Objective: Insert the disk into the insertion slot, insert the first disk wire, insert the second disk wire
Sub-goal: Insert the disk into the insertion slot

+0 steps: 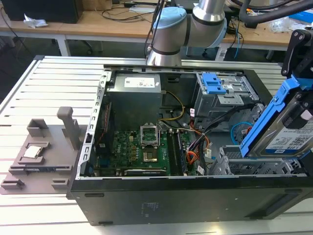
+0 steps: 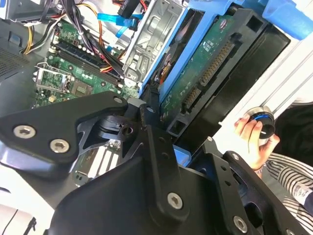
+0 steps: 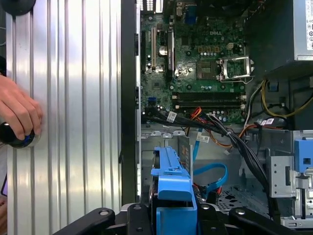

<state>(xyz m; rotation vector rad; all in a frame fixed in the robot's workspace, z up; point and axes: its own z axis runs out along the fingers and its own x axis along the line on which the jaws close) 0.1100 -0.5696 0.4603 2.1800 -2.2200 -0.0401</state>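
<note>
- A ribbed silver metal counter (image 1: 44, 83) spreads beneath the tool and carries the whole job.
- A black desktop computer case (image 1: 146, 200) lies open on its side on the counter. Its green motherboard (image 1: 142, 149) is off to one side of the tool, toward the exterior view's left.
- A silver robot arm with pale blue joint caps (image 1: 195, 22) stands behind the case's far wall.
- The insertion slot (image 1: 230, 164), a silver perforated sheet-metal cage with a wide bay, sits just below the tool, and nothing is seated in it yet.
- The disk (image 1: 286, 129), a flat grey hard drive framed by a bright blue plastic caddy, hangs steeply tilted above the slot. Its lower edge is near the cage, though contact cannot be made out. By this showing the first step, inserting the disk, is in hand, and neither wire step has begun.
- The tool (image 3: 173, 213), a black two-fingered gripper, is clamped on the disk, with one finger on each flank of the caddy. Seating the drive would seem to call for bringing it level with the bay and square to its opening.
- A person's hand (image 3: 17, 110) rests on a round black knob (image 3: 19, 139) at the counter's edge, well apart from the tool.
- A loose light-blue flat cable (image 3: 215, 169) curls inside the case just beyond the tool, unattached to the disk.
</note>
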